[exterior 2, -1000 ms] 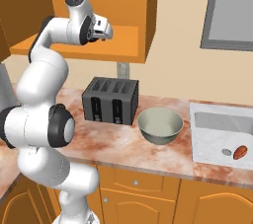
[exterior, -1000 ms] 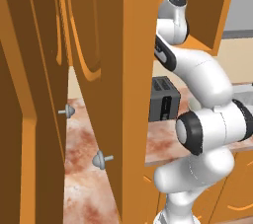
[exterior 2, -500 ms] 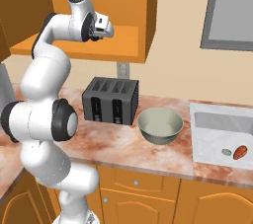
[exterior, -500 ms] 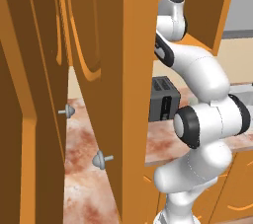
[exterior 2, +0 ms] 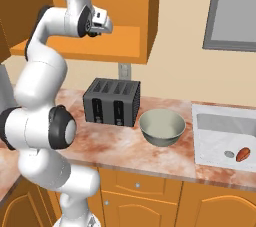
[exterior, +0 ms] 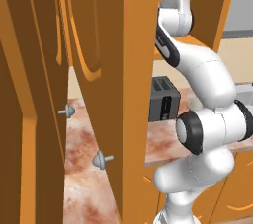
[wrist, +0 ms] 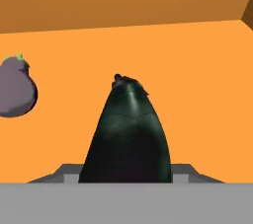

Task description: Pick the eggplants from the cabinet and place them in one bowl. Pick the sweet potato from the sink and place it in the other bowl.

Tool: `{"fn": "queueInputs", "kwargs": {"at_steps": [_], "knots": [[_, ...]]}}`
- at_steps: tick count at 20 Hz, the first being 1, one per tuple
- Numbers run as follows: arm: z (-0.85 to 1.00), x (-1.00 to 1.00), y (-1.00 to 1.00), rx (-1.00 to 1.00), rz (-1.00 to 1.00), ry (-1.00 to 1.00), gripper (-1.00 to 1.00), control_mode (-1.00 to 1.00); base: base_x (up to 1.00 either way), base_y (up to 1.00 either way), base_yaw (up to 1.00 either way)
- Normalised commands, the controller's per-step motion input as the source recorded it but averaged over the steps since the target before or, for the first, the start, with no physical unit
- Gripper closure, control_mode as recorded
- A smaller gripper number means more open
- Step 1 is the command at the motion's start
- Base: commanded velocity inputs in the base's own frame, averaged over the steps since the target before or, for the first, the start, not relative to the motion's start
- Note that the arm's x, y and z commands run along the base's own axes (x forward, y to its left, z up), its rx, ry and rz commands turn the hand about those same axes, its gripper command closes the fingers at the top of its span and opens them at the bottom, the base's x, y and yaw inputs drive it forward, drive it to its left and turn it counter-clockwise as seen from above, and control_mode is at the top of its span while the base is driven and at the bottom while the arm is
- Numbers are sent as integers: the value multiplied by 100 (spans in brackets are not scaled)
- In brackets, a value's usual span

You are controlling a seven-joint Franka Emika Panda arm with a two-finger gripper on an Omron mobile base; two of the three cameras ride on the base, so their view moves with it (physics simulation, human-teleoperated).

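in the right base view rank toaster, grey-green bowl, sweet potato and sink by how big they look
1. sink, cut off by the frame edge
2. toaster
3. grey-green bowl, not far behind the toaster
4. sweet potato, by far the smallest

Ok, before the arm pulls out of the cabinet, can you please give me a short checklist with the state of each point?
1. End effector shut on the dark near-black eggplant: ok.
2. Second, paler purple eggplant lies apart on the orange cabinet shelf, not touched: ok.
3. Pale grey-green round bowl on the counter looks free to receive: ok.
4. Black toaster stands beside the bowl, near the lowering path: cannot tell if it interferes.
5. Reddish-orange sweet potato lies in the light grey sink: ok.
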Motion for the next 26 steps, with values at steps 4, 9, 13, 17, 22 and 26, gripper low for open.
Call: {"fn": "queueInputs", "kwargs": {"at_steps": [4,9,13,17,22,26], "knots": [[18,-86,0,0,0,2,100,-100,0,0,0],[5,-99,-11,-1,1,6,100,-100,0,0,0],[-4,-100,-24,-5,4,4,100,-100,0,0,0],[-5,-100,-26,-6,3,7,100,-100,0,0,0],[-13,-100,-28,-7,3,8,100,-100,0,0,0],[-24,-100,-35,-8,2,11,100,-100,0,0,0]]}}
